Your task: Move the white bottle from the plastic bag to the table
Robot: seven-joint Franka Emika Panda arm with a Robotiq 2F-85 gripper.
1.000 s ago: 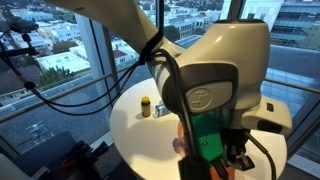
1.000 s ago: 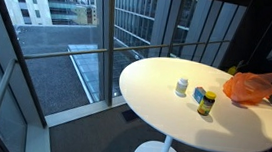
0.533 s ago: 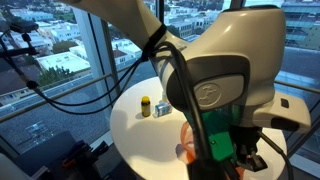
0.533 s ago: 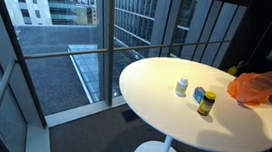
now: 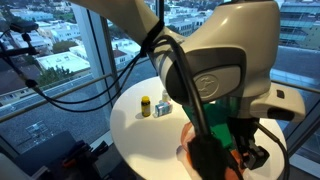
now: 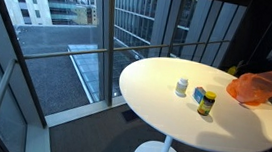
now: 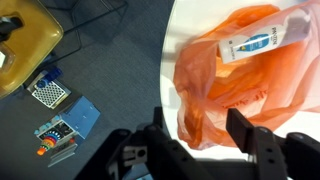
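The orange plastic bag (image 7: 235, 90) lies crumpled on the round white table (image 7: 185, 30), near its edge. A white bottle (image 7: 255, 45) with a blue label lies flat at the bag's far end, seemingly in its mouth. My gripper (image 7: 198, 132) is open; its black fingers (image 7: 243, 128) stand either side of the bag's near end without touching it. In an exterior view the bag (image 6: 255, 90) sits at the table's far right side. In an exterior view the arm's big body (image 5: 220, 70) hides most of the bag (image 5: 190, 140).
On the middle of the table (image 6: 153, 103) stand a small white jar (image 6: 181, 86), a blue box (image 6: 200, 94) and a yellow-lidded jar (image 6: 206, 105). Floor-to-ceiling windows surround the table. On the floor below the table edge lie a yellow case (image 7: 25, 40) and small boxes (image 7: 65, 125).
The jaws have gone from shut to open around the bag's near end. The raised corner of the bag has risen slightly, and the arm has shifted a little.
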